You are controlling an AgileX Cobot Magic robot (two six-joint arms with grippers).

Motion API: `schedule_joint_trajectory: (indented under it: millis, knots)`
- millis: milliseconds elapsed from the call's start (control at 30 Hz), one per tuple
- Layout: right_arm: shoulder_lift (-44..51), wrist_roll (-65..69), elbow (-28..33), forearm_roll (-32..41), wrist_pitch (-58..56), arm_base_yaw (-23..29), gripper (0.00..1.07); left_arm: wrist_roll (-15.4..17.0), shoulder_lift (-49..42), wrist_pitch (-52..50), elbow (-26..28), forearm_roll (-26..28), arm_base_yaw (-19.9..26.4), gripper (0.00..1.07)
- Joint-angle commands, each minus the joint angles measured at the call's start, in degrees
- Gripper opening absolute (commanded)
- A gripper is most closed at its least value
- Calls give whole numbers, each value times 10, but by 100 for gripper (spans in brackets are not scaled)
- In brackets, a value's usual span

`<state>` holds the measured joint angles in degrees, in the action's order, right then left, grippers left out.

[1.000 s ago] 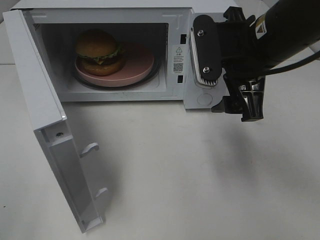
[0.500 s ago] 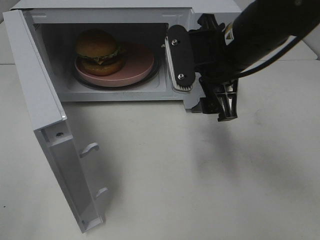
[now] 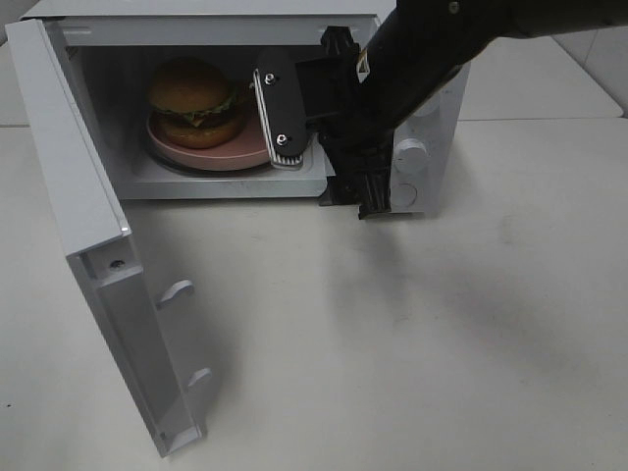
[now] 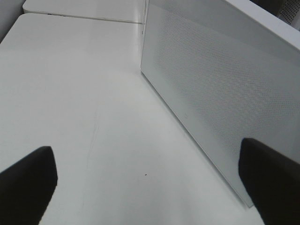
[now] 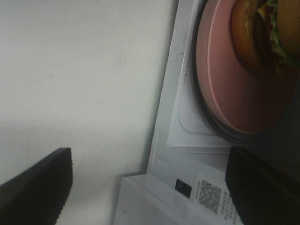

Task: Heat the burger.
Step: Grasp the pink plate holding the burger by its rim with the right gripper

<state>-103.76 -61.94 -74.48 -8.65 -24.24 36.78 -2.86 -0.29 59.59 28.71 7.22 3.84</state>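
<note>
The burger sits upright, bun up, on the pink plate; right hand spread wide, empty.

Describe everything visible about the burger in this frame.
The burger sits upright inside the open microwave, on the left part of a pink round plate that rests on the turntable. It has a glossy golden-brown domed top bun, a layer of green lettuce with some yellow cheese and a dark patty, and a bottom bun touching the plate. It looks whole and undisturbed. The right wrist view catches its edge, showing bun and lettuce. No gripper touches it.
</note>
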Motion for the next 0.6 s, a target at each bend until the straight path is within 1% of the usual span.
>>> schedule_joint_trajectory:
  millis: [33,67,233,367,400,433,467,533,600]
  knots:
    - [-22,-7,-28,-1,16,2,86,4,-11,-3,-3,5,2,98]
    - [-36,-7,-40,-1,18,2,86,4,-11,-3,-3,5,2,98]
    - [-64,-7,-62,-2,28,2,85,4,-11,-3,-3,5,2,98]
    - [-107,-7,-99,-2,28,2,85,4,-11,-3,-3,5,2,98]
    - [-107,-7,-99,-2,28,2,85,4,-11,-3,-3,5,2,98]
    - [-127,-10,-117,-2,26,2,85,4,-11,-3,-3,5,2,98]
    - [-127,-10,-117,-2,26,2,85,4,-11,-3,-3,5,2,98]
    - [-151,-23,-145,-2,23,2,84,4,-11,-3,-3,5,2,98]
    - [-160,-26,-155,-2,22,2,84,4,-11,-3,-3,5,2,98]
